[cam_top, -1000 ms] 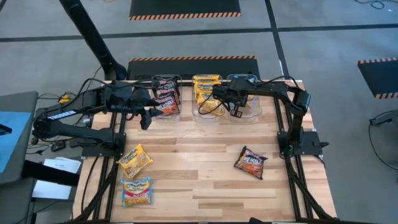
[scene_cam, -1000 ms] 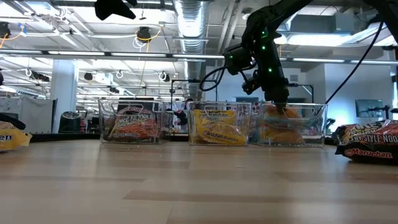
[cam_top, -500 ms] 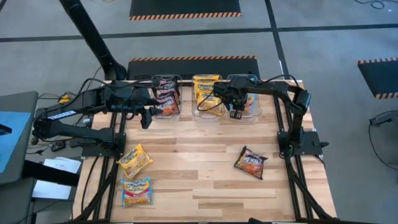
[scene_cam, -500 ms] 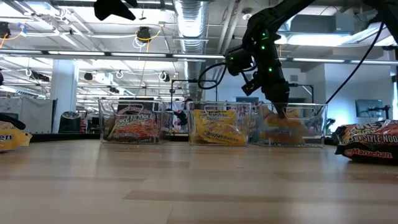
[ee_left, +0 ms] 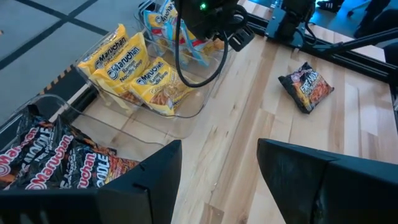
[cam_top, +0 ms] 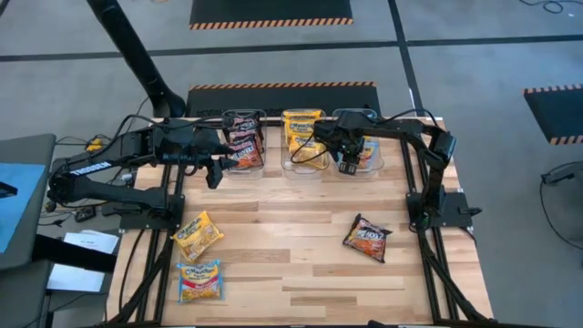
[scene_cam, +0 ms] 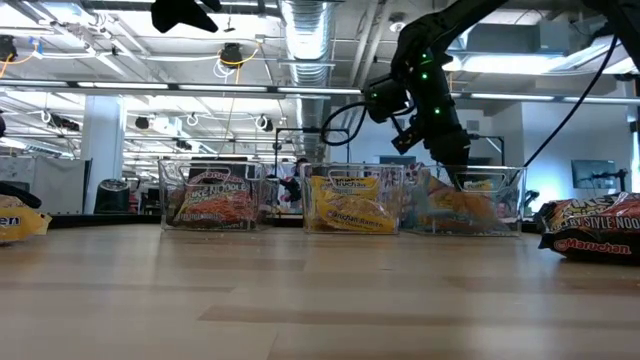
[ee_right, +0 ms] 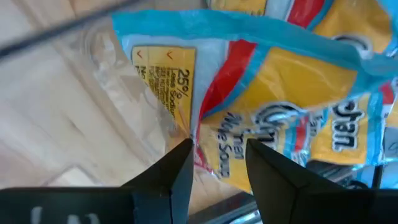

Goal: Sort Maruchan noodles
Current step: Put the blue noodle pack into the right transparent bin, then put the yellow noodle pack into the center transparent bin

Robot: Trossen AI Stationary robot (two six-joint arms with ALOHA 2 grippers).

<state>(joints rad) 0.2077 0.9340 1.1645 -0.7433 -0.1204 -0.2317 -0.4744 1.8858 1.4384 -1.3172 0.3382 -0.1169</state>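
Three packets [cam_top: 368, 238] unsorted on desk [cam_top: 291, 264]; right end effector [cam_top: 348, 166] parted over blue packet [ee_right: 280, 118] in tub [cam_top: 357, 146].

Three clear plastic tubs [cam_top: 243, 144] [cam_top: 303, 141] [cam_top: 364, 141] line the far edge of a pale wooden table [cam_top: 291, 246], with black-and-orange hazard-striped floor mats [cam_top: 271, 13] on the grey concrete beyond

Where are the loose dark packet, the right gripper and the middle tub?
Loose dark packet [cam_top: 367, 238], high view, middle of its wrapper.
Right gripper [cam_top: 347, 165], high view, between its fingertips.
Middle tub [scene_cam: 352, 168], low view, on its front rim.
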